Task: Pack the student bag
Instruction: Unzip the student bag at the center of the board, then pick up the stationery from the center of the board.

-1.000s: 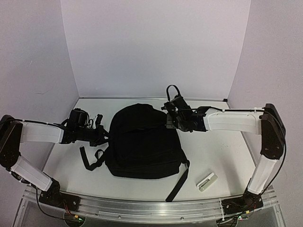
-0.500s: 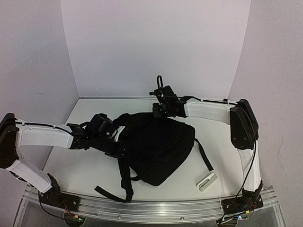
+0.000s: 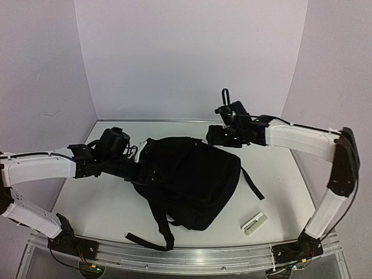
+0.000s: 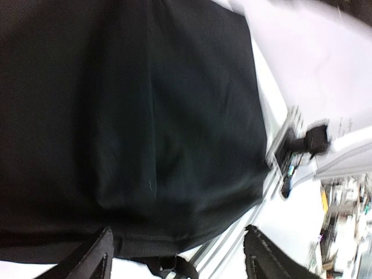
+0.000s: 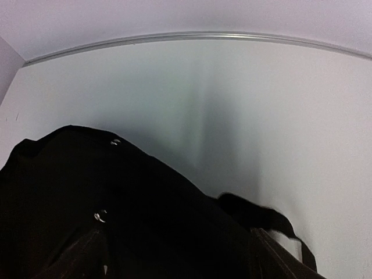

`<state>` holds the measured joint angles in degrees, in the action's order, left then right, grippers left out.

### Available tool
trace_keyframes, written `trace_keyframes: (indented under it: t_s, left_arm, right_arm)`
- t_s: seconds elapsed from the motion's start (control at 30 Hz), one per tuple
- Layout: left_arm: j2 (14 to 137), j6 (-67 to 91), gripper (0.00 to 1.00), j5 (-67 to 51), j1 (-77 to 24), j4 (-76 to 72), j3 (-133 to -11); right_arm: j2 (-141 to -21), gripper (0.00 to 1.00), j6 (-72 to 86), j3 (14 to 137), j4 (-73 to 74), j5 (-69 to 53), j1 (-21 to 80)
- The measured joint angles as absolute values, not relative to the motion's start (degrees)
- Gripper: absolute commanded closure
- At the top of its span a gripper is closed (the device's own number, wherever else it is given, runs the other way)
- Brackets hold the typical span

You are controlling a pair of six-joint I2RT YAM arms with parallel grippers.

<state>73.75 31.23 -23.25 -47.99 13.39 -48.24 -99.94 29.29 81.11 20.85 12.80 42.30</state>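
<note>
The student bag (image 3: pixel 195 180) is a big black backpack lying flat mid-table, with one strap (image 3: pixel 164 230) trailing toward the front edge. My left gripper (image 3: pixel 143 169) is at the bag's left edge, and in the left wrist view the left gripper (image 4: pixel 180 264) stands open with its fingers (image 4: pixel 93 263) wide apart and black fabric (image 4: pixel 133 116) just beyond them. My right gripper (image 3: pixel 215 135) hovers over the bag's far right corner. Its own view shows the right gripper (image 5: pixel 180 261) open above the bag (image 5: pixel 116 209), holding nothing.
A small white flat object (image 3: pixel 254 223) lies near the front right of the table. A second bag strap (image 3: pixel 251 183) sticks out to the right. The metal rail (image 3: pixel 186 256) runs along the near edge, and the walls close in behind and at both sides.
Both grippers went from shut to open, letting go of the bag. The bag swung round and settled flat. The right arm drew back to the right.
</note>
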Motion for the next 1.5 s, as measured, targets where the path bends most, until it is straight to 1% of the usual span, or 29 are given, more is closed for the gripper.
trace_keyframes:
  t_s: [0.2, 0.43, 0.53, 0.77, 0.93, 1.03, 1.2, 1.27, 1.33, 1.47, 1.5]
  left_arm:
    - [73.83, 31.69, 0.20, -22.04, -42.30, 13.18, -50.60]
    - [79.14, 31.35, 0.20, -22.32, -40.26, 12.79, -53.27]
    - [80.49, 31.33, 0.19, -22.59, -39.97, 12.90, -53.28]
    - [80.82, 31.30, 0.19, -23.29, -39.22, 12.46, -53.28]
    - [80.82, 31.29, 0.18, -23.42, -38.92, 12.43, -53.28]
    - [80.79, 31.27, 0.18, -23.42, -38.79, 12.43, -53.28]
    - [80.79, 31.24, 0.18, -23.42, -38.55, 12.42, -53.28]
    - [80.79, 31.24, 0.18, -23.40, -38.47, 12.42, -53.28]
    - [80.79, 31.24, 0.18, -23.41, -38.36, 12.42, -53.28]
    - [80.74, 31.28, 0.18, -23.40, -38.19, 12.42, -53.28]
    - [80.71, 31.29, 0.18, -23.40, -38.17, 12.41, -53.28]
  right_arm:
    - [-80.42, 0.19, 41.98, 63.67, 26.92, 10.40, 42.30]
    - [-69.78, 0.21, 56.91, 44.05, 32.18, 3.00, 43.16]
    - [-64.95, 0.22, 62.18, 38.11, 35.52, -0.24, 43.65]
    - [-58.38, 0.22, 69.93, 31.50, 38.89, -4.20, 43.72]
    - [-60.49, 0.21, 71.71, 30.38, 39.03, -4.62, 43.79]
    - [-62.11, 0.23, 72.07, 29.46, 38.19, -4.90, 43.81]
    - [-65.28, 0.35, 72.40, 27.61, 34.56, -5.64, 43.81]
    - [-66.42, 0.43, 72.63, 27.49, 32.72, -5.74, 43.81]
    - [-67.81, 0.55, 72.68, 27.57, 30.45, -5.74, 43.81]
    - [-70.51, 0.84, 72.18, 28.52, 26.74, -5.58, 43.81]
    - [-70.85, 0.87, 72.26, 28.90, 26.08, -5.47, 43.81]
